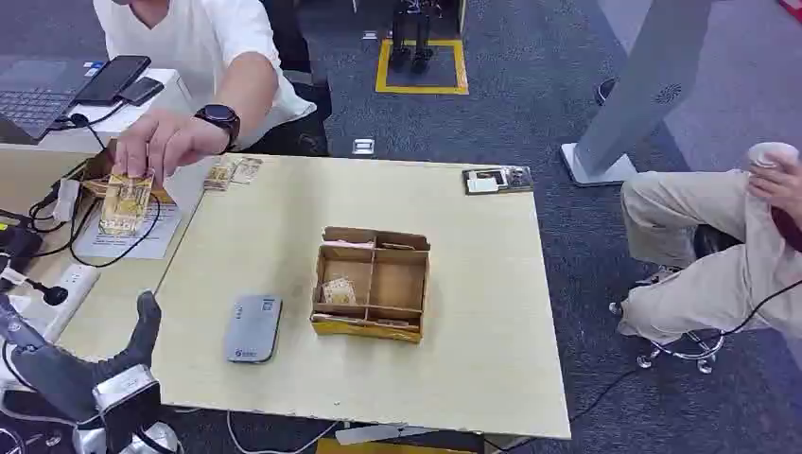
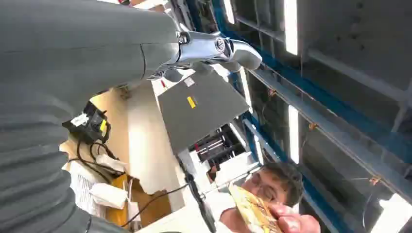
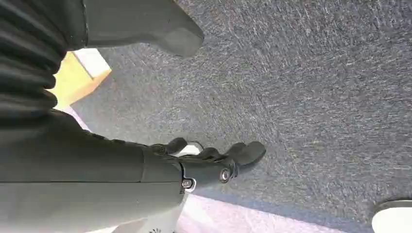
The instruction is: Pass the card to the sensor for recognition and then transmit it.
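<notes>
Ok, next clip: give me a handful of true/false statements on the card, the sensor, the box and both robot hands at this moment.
1. The person's hand holds the card near the table's far left corner. True.
2. The grey sensor lies inside the cardboard box. False: it lies on the table, beside the box.
3. The left hand holds nothing. True.
4. The right hand rests on the table. False: the right wrist view shows it hanging over grey carpet.
5. Every box compartment is empty. False: one holds a small card-like item.
</notes>
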Controlling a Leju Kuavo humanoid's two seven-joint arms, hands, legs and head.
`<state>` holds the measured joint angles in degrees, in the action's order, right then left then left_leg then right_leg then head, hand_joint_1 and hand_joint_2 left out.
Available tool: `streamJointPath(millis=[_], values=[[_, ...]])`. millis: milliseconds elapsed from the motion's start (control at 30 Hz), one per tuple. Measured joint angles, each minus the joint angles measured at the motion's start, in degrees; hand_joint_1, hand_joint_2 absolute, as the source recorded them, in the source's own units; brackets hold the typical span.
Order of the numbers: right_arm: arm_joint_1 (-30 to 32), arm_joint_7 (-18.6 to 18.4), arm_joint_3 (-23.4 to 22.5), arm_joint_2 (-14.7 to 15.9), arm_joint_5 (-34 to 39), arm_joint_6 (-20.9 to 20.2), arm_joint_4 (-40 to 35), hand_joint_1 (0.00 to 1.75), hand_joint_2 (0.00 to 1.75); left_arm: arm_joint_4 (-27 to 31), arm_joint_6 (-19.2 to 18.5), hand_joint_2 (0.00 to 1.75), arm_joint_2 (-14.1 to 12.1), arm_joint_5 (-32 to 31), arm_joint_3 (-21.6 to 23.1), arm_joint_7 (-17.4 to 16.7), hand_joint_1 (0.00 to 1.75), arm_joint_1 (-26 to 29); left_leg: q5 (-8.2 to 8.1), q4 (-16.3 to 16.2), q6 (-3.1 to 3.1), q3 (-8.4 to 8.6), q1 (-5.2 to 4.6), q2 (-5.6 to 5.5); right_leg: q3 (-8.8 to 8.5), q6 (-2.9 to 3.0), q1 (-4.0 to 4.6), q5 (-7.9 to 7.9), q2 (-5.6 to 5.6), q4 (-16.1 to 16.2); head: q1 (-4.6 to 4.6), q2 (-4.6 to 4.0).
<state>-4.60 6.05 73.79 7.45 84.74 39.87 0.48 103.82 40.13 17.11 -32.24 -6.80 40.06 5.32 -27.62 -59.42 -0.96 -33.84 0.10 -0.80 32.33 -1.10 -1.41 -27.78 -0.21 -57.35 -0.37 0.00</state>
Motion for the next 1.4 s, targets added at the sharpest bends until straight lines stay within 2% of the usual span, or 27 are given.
streamJointPath(millis=[67,333,400,633,667,767,800,833,1400], values=[[-0.12,-0.02,0.57,-0.02,-0.20,0.00,0.00,0.00,1.75,-1.16,0.00,1.75,0.00,-3.74,0.00,-0.61,0.00,-0.28,0.00,0.00,0.00,0.00,0.00,-0.01,0.00,0.00,0.00,0.00,-0.01,0.00,0.02,0.02],[-1.42,-1.00,3.58,-0.18,-2.27,0.00,-0.02,0.00,1.75,-2.25,0.00,1.75,-0.35,-33.68,-0.94,-12.80,0.00,-4.85,0.01,0.00,0.00,0.02,0.00,0.00,-0.01,0.00,0.00,0.01,-0.01,0.00,0.00,0.02],[-1.73,-1.05,4.07,-0.28,-2.45,0.00,-0.02,0.00,1.75,-2.43,0.00,1.75,-0.44,-36.50,-1.03,-13.79,0.00,-5.81,0.01,0.00,0.00,0.03,0.00,0.01,-0.01,0.01,0.00,0.01,0.03,0.00,0.00,0.00],[-1.75,-1.05,4.11,-0.31,-2.45,0.00,-0.02,0.00,1.75,-2.49,0.00,1.75,-0.44,-36.77,-1.05,-13.90,0.00,-5.91,0.01,0.00,0.00,0.03,0.00,0.01,-0.01,0.01,0.00,0.01,0.04,0.00,0.00,0.02],[-1.97,-1.05,4.57,-0.42,-2.54,0.00,-0.02,0.00,1.75,-2.91,0.00,1.75,-0.44,-40.31,-1.42,-15.50,0.00,-7.11,0.01,0.00,0.00,0.03,0.00,0.02,-0.01,0.01,0.00,0.01,0.04,0.00,0.00,0.02],[-2.23,-1.05,5.44,-0.61,-2.51,0.00,-0.02,0.00,1.75,-4.11,0.02,1.75,-0.44,-43.47,-1.51,-17.99,0.00,-9.06,0.00,0.00,0.00,0.01,0.00,0.01,0.01,0.01,0.00,0.00,0.04,0.00,0.02,0.00],[-2.24,-1.05,5.44,-0.63,-2.51,0.00,-0.02,0.00,1.75,-4.24,0.02,1.75,-0.44,-43.60,-1.51,-17.99,1.62,-9.21,0.00,0.00,0.00,0.01,0.00,0.01,0.01,0.01,0.00,0.00,0.04,0.00,0.00,0.00],[-2.24,-1.05,5.46,-0.63,-2.51,0.00,-0.02,0.00,1.75,-4.33,0.02,1.75,-0.44,-43.71,-1.51,-17.99,1.75,-9.28,0.00,0.00,0.00,0.01,0.00,0.01,0.01,0.01,0.00,0.00,0.04,0.00,0.00,0.02],[-2.30,-0.85,5.49,-0.77,-2.27,0.00,-0.02,0.00,1.75,-4.85,0.02,1.75,-0.42,-43.41,-1.51,-17.94,1.75,-10.57,0.00,0.00,0.00,0.01,0.00,0.02,0.01,0.01,0.00,0.00,0.04,0.00,0.00,0.00]])
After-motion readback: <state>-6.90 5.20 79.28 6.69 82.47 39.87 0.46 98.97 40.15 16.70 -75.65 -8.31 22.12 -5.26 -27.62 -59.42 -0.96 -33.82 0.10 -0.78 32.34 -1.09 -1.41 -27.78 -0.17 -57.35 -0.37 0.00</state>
